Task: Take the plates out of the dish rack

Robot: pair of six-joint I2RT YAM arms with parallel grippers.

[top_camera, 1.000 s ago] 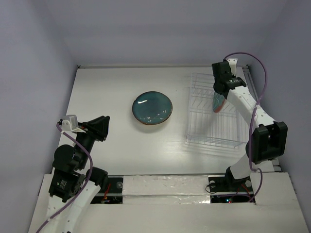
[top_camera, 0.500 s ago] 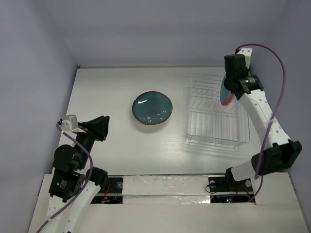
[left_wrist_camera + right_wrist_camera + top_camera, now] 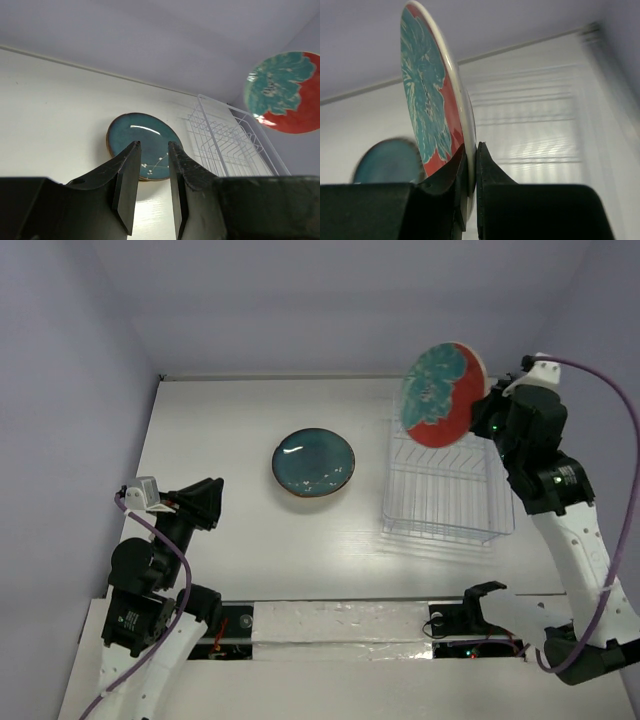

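Top external view: right gripper (image 3: 471,152) pinches the red plate (image 3: 440,395) upright above the rack (image 3: 440,510); left gripper (image 3: 153,146) is narrowly parted and empty; the teal plate (image 3: 314,464) lies on the table (image 3: 220,420).

A red round ceramic plate with a teal flower (image 3: 440,395) hangs in the air above the far end of the rectangular clear wire dish rack (image 3: 447,531), standing on edge with its painted face toward the left, its right rim pinched in the right gripper (image 3: 470,150). A glossy dark teal round ceramic plate (image 3: 314,463) lies flat, face up, well left of the rack.
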